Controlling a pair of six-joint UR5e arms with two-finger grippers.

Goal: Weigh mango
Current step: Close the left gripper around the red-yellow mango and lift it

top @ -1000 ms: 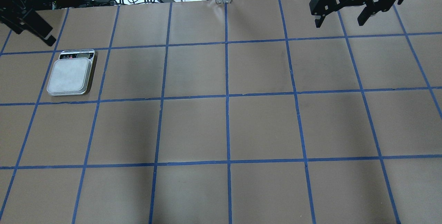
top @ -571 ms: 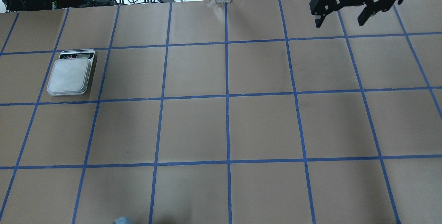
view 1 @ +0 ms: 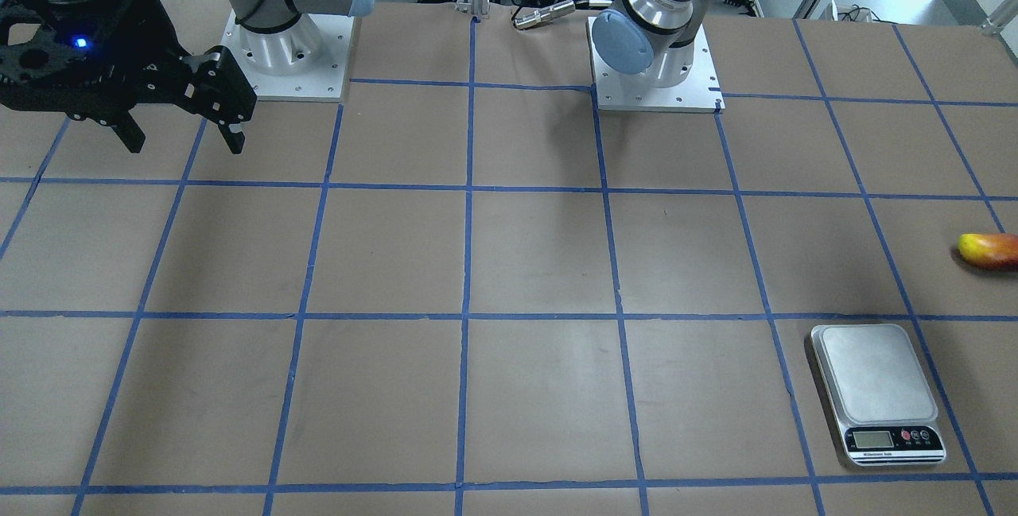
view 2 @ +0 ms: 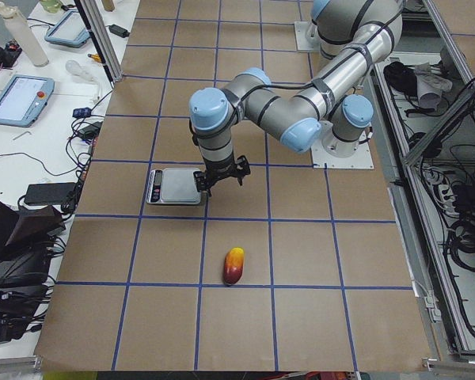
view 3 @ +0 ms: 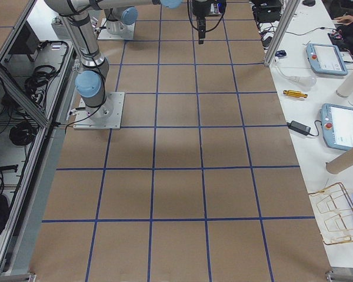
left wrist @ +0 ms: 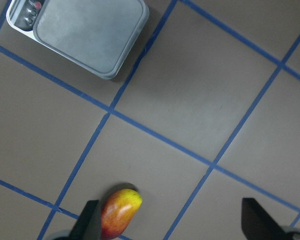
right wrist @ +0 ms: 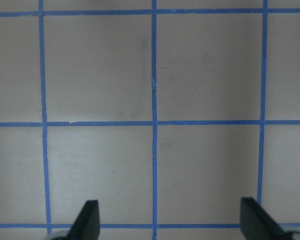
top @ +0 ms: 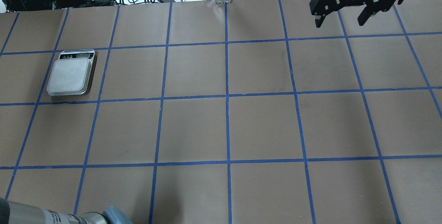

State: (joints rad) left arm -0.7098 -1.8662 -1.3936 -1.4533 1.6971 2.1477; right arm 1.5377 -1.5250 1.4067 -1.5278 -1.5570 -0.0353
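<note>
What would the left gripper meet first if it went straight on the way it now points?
Likely the bare table, between the open jaws of the left gripper; the mango lies beside one finger and might be brushed. Depth is unclear.

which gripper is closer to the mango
The left gripper: its wrist view shows the mango right by it, not far from the scale. The right gripper hangs far off on the opposite side, with no mango in its wrist view.
</note>
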